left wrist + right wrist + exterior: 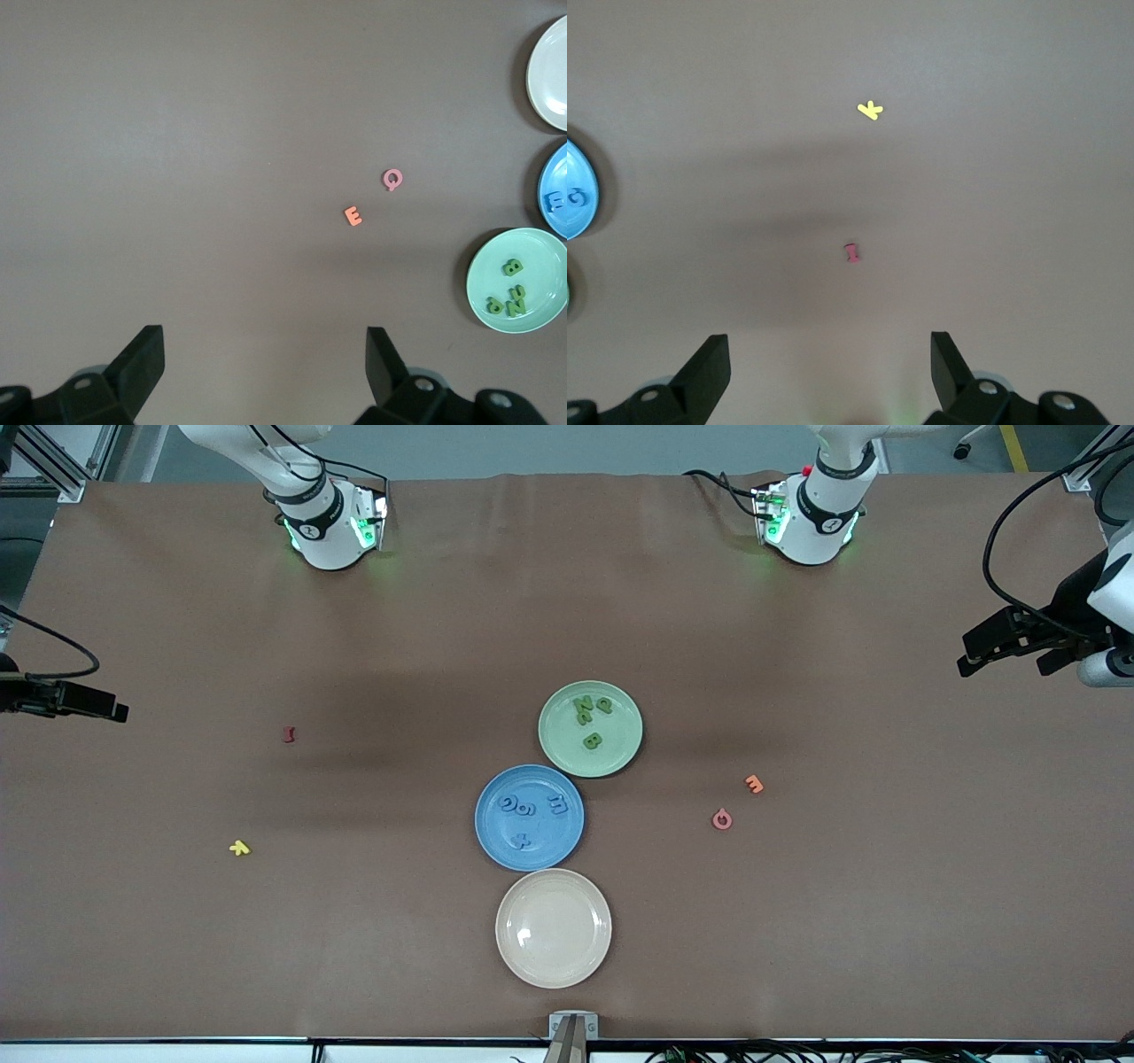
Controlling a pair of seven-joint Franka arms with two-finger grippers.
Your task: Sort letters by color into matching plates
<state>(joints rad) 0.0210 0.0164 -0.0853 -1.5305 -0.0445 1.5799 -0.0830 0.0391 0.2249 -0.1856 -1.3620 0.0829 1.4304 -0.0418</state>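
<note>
The pale green plate [620, 748] holds four green letters [592, 719]. The blue plate [505, 841] touches it on the side nearer the front camera and holds several blue letters [532, 808]. An orange E [754, 784] and a pink Q [722, 819] lie loose toward the left arm's end. A red letter [289, 734] and a yellow letter [239, 849] lie toward the right arm's end. My left gripper [266, 363] is open and empty, high over its end of the table [1001, 651]. My right gripper [831, 367] is open and empty, high over the other end [97, 705].
A cream-beige plate [567, 948] with nothing in it sits nearest the front camera, just in front of the blue plate. The brown table [842, 921] is wide, with bare surface around the loose letters. Both arm bases stand along the table's back edge.
</note>
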